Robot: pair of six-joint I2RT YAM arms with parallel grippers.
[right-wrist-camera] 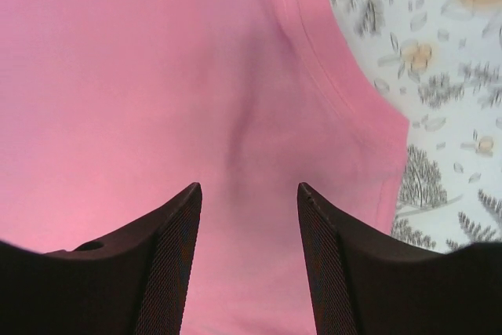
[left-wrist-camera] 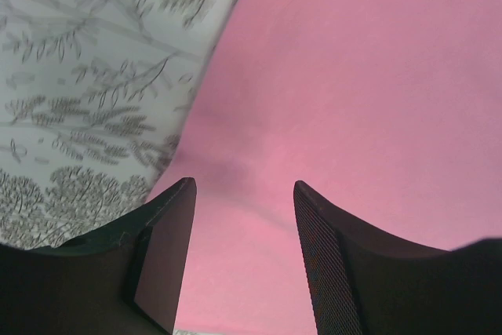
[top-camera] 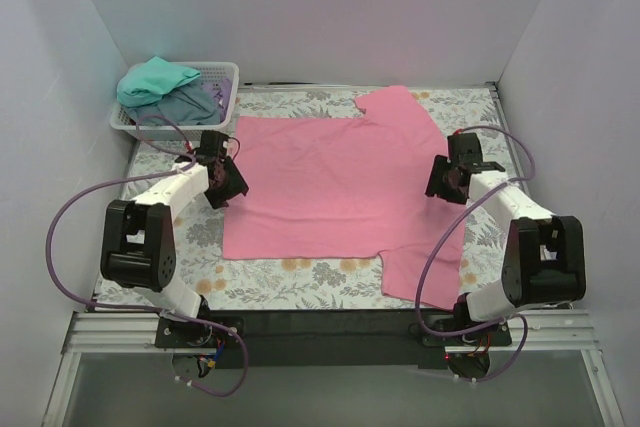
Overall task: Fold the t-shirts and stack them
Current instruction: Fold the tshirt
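Parted fingers of my left claw (left-wrist-camera: 245,186) come first: released, nothing between them, hanging over the left edge of the pink shirt (left-wrist-camera: 353,76) where it meets the flowered surface (left-wrist-camera: 78,76). My right claw (right-wrist-camera: 249,187) is the same, spread and empty, above the shirt's right side, close to a stitched hem. From above, the pink shirt lies spread flat across the middle of the surface. Both sleeves are at its right end, one pointing away and one back toward my bases. I've got one claw at each side. In the far left corner a white basket (top-camera: 120,119) holds a teal shirt (top-camera: 155,82) on top of a grey-blue shirt (top-camera: 185,105).
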